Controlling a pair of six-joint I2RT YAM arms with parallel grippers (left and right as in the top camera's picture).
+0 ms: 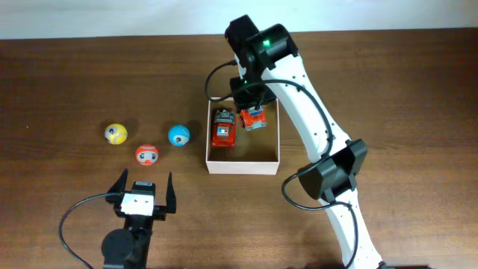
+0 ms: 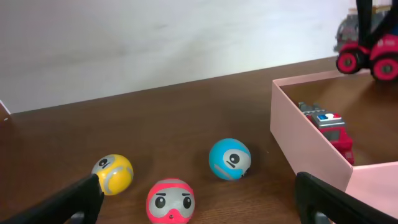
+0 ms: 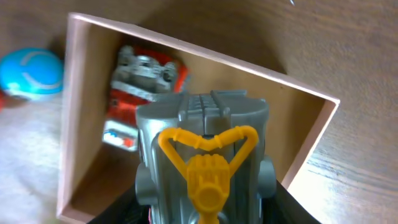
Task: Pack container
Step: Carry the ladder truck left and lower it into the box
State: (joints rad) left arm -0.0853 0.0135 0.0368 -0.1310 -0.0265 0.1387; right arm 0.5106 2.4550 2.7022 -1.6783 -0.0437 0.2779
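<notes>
While right fingers (image 3: 292, 211) clamp truck (image 1: 254, 118) above container (image 1: 243, 166) by its far edge | left fingers (image 2: 68, 202) apart

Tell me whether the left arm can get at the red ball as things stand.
Probably yes. The left gripper hangs open just short of the red ball, with nothing between them; the yellow ball and blue ball sit apart to either side, beyond it.

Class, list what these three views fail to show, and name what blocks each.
- Right wrist: the right gripper fingertips, covered by the held truck.
- Left wrist: the held truck, cut off by the top-right edge.
- Right wrist: the parked truck, blurred and partly behind the held truck.
- Left wrist: part of the container floor, hidden by its near wall.
</notes>
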